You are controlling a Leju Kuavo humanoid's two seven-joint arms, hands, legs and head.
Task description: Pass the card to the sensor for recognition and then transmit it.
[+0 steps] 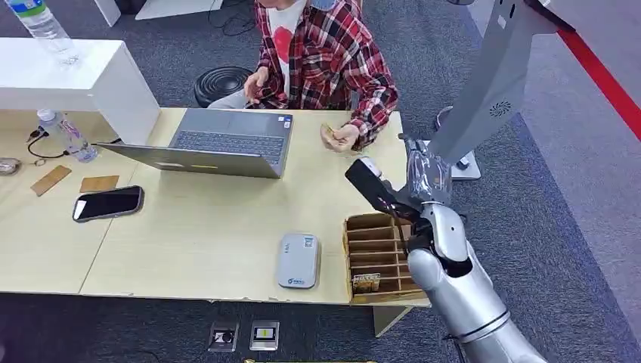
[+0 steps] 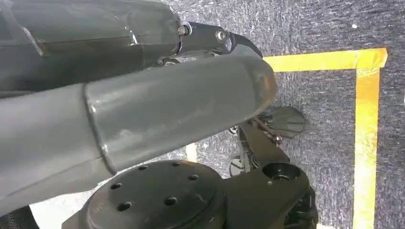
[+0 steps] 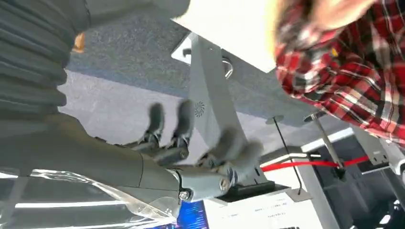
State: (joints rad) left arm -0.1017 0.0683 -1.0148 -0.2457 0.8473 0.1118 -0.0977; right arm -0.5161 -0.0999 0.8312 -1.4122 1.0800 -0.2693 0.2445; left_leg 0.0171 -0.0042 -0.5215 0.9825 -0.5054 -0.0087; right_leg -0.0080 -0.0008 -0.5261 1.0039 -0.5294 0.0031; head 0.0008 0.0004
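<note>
One card [image 1: 329, 132] sits in the person's hand [image 1: 344, 138] across the table [image 1: 219, 227]; another stands in the wooden rack [image 1: 376, 257], beside one grey sensor [image 1: 297, 260]. Right hand [image 1: 393, 193] is raised, fingers apparently spread, empty; left hand's [image 2: 143, 109] state I cannot tell

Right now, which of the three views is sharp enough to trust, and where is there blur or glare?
Head view: evenly lit and sharp across the table, card reader and wooden rack. Right wrist view: the right hand has smeared fingertips, the plaid sleeve is soft, and a white surface is overexposed. Left wrist view: the left hand is soft with a sheen; the floor tape is clearer.
</note>
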